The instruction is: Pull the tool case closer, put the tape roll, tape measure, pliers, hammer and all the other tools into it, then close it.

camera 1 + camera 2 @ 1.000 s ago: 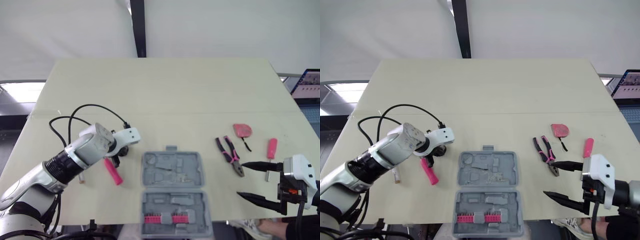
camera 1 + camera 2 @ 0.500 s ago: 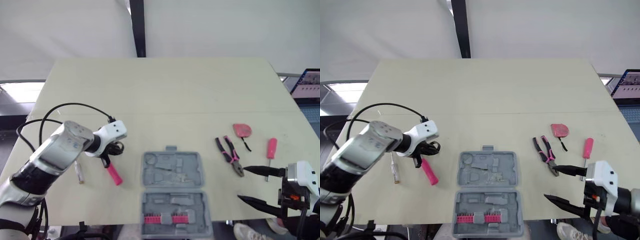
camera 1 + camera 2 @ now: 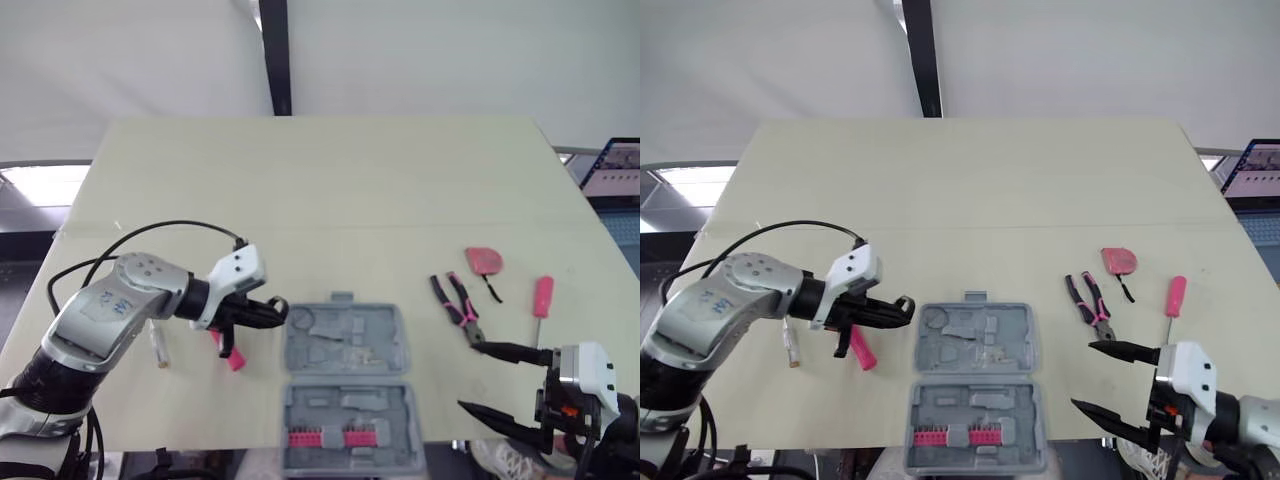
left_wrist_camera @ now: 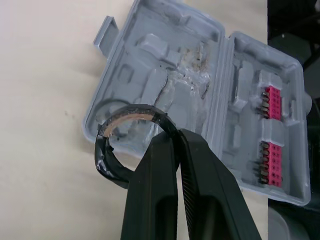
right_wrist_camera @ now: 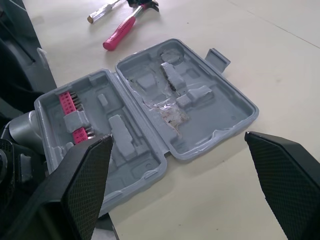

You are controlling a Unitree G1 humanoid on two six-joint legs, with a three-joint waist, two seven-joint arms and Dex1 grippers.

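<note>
The tool case [image 3: 345, 345] is grey, its bit rows [image 3: 326, 438] pink. The tape roll [image 4: 101, 150] is black, tan inside. The hammer [image 3: 232, 355] and screwdriver [image 3: 542, 296] have pink handles. The tape measure [image 3: 484, 261] is pink, the pliers [image 3: 458, 300] pink and black. The surface [image 3: 330, 190] is cream.

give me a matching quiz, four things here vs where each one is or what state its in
1 tape roll
2 case
3 pliers
4 hammer

A lying left of the case
B open
C pinched in the left end effector
D lying right of the case

Pairs: 1-C, 2-B, 3-D, 4-A
</note>
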